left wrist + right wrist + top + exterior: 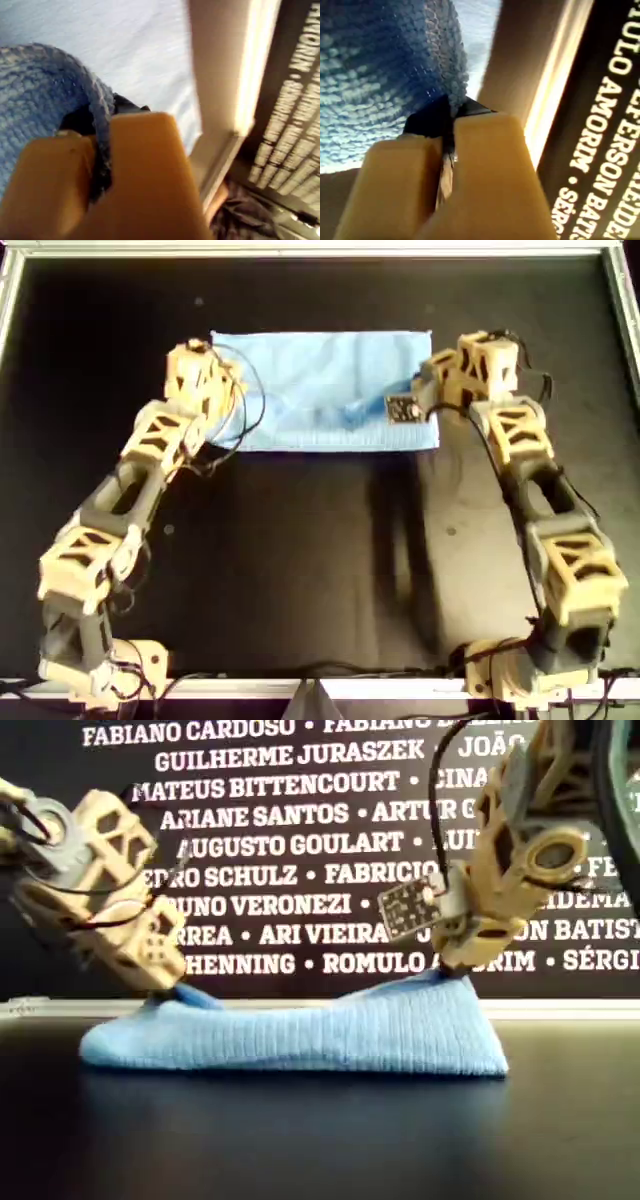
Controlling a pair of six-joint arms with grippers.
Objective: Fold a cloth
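The black table [300, 580] fills the overhead view, with the cloth [325, 390] lying folded as a rectangle near its far edge, an arm at each short end. The exterior view shows a wall of white names [300, 850] behind, and the cloth's ends lifted slightly. The wrist views alone show the left gripper [97, 145] and the right gripper [447, 135] each pinching a blue fold.

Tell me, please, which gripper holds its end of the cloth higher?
The gripper on the exterior view's right, beside the small circuit board; the cloth rises to a peak there, while the other end sits lower.
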